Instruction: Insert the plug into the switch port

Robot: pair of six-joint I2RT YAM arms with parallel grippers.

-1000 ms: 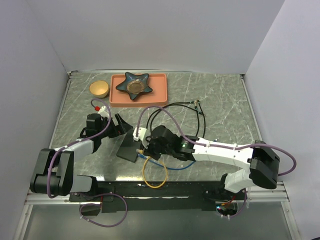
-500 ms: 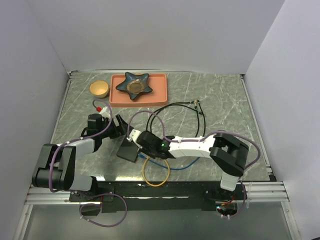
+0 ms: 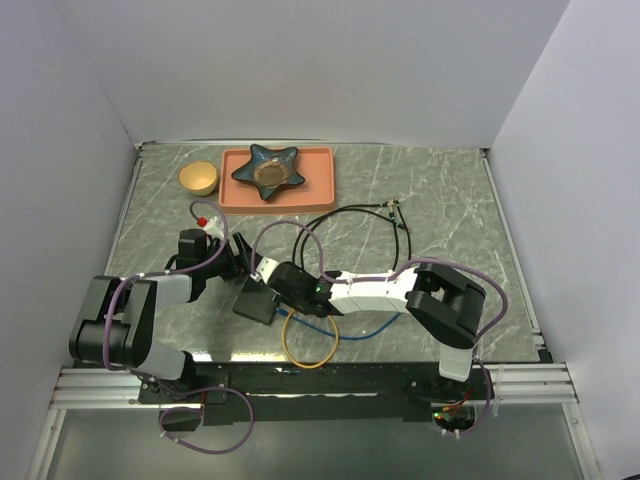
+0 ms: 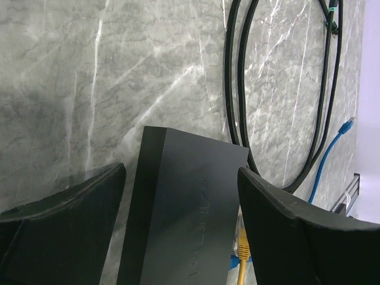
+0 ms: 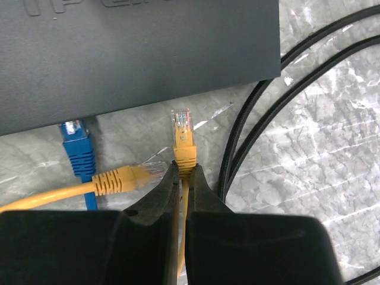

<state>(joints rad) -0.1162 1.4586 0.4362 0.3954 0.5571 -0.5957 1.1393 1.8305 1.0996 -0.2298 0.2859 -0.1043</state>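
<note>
In the right wrist view the switch port runs off the frame at 12 and 9 o'clock, and its sockets do not show. The cable of the yellow plug vanishes behind the right fingers at 6 o'clock. In the left wrist view the left fingers and the switch port are cut off at 6 o'clock.

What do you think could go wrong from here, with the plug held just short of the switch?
The right gripper pinches the plug at its boot, and no socket shows in the wrist view; it may hit the switch port casing.
The left gripper straddles the box open; a push might slide it.
The loose yellow plug and blue plug alongside could snag.
</note>
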